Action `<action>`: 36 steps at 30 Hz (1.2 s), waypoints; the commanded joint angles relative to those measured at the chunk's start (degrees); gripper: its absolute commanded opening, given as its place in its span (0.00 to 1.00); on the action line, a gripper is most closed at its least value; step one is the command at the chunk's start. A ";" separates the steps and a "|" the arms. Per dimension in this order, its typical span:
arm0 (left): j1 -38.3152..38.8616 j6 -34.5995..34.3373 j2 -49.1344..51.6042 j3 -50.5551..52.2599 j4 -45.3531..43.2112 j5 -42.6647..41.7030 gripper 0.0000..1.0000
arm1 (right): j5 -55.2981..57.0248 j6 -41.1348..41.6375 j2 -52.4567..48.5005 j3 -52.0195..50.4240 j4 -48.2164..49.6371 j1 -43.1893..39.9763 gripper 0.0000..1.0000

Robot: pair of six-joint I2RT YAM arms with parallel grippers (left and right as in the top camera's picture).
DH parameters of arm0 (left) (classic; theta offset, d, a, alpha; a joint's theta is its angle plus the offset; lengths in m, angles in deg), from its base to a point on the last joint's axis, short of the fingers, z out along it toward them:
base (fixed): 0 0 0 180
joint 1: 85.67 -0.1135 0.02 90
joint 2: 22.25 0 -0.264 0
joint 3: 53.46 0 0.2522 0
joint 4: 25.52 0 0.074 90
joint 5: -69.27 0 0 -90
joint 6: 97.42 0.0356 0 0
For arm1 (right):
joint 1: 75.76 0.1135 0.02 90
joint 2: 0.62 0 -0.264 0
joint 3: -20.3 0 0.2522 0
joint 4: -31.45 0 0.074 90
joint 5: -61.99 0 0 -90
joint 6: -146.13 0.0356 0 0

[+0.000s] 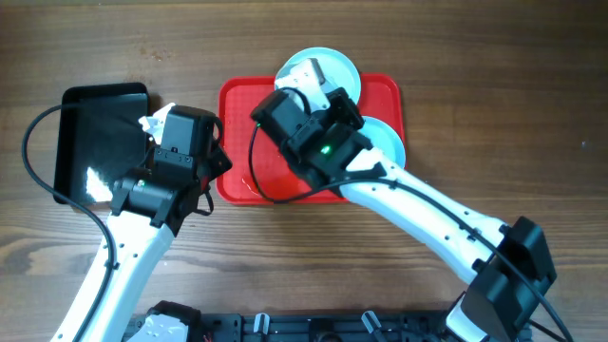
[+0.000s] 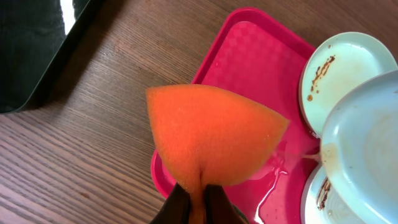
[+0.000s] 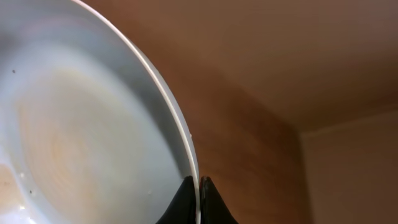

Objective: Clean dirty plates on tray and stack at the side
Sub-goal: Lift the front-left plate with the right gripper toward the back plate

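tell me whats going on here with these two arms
The left arm pinches an orange cloth in its jaws at the left edge of the red tray. The right arm has its jaws shut on the rim of a plate, held raised over the tray. On the tray lie two more plates, both with brown smears.

White arms [image 1: 432, 209], black wrist housings [image 1: 182, 142], black cables [image 1: 26, 152], green light [image 1: 326, 149]
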 commanded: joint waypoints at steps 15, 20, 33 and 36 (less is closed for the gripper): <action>-0.31 -1.42 3.17 -0.68 0.04 -0.04 0.04 | 5.03 5.05 -1.25 -0.55 -2.32 1.90 0.04; -0.31 -1.44 4.92 -0.68 -0.66 0.13 0.04 | 4.02 4.59 -1.29 -0.55 -0.98 3.89 0.04; -0.31 -4.39 5.55 -0.68 -0.57 0.11 0.04 | 3.72 7.69 -1.77 -0.55 -4.17 4.72 0.04; -0.31 -4.39 5.55 -0.68 -0.07 0.13 0.04 | -7.10 18.64 -1.49 -0.52 -4.96 3.63 0.04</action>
